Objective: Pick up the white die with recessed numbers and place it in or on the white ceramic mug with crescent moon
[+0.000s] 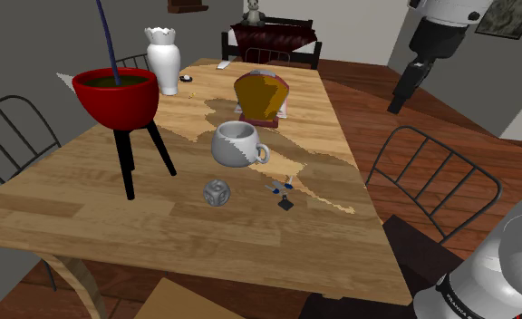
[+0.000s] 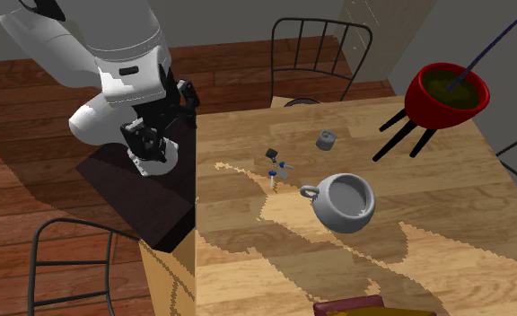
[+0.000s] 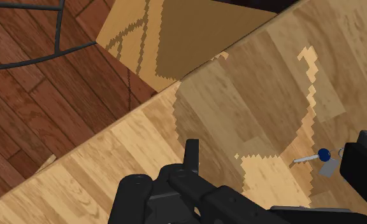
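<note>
1. Shoulder view. The die (image 1: 217, 193) lies on the wooden table (image 1: 87, 217), towards its near edge. The mug (image 1: 236, 145) stands just beyond it, apart from it and upright. Its mouth faces up and its handle points to this view's right, so it can probably take a drop from above. A bunch of keys (image 1: 282, 190) lies near the die on this view's right, not touching it. A red bowl on black legs (image 1: 114, 95) stands to the left, and its legs are likely the closest obstacle. The arm (image 1: 427, 41) is high at the far right.
2. Second exterior view. The gripper (image 2: 162, 117) hangs over the stand (image 2: 149, 197), off the table's edge and well apart from the die. It holds nothing, so the pick appears not yet begun.
3. Wrist view. The fingers (image 3: 190, 153) are spread with nothing between them. They look down on the table's edge and the keys. The reach will presumably have to carry past the keys to the die.
</note>
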Available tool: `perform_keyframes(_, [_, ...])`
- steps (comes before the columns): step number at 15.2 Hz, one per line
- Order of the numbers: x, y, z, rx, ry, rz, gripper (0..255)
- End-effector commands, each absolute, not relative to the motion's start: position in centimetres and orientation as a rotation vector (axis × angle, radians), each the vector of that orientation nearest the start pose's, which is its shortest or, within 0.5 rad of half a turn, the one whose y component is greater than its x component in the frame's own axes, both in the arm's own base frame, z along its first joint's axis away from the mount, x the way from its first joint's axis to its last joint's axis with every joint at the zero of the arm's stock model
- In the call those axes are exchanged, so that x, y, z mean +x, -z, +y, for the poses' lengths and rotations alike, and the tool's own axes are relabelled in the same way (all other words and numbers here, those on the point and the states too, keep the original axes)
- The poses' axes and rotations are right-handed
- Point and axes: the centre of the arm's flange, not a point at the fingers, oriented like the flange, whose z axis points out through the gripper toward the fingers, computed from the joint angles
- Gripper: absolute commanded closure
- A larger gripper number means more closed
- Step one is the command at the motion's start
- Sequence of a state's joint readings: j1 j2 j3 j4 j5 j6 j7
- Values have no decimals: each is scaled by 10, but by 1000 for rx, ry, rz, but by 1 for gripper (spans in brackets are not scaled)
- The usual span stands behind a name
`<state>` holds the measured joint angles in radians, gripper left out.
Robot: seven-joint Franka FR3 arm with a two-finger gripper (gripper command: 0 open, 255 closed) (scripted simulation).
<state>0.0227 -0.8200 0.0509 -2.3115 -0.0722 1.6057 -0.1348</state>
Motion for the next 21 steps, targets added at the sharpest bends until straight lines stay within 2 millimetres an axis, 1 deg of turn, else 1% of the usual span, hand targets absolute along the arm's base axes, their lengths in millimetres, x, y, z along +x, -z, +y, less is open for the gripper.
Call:
perform_keyframes(1, [301,-625,21,-3235,178,-313,0])
perform_keyframes(11, [372,-567,113,-3195,129,-401,0])
perform_keyframes(21, [436,-509,211,-3152,80,-487,0])
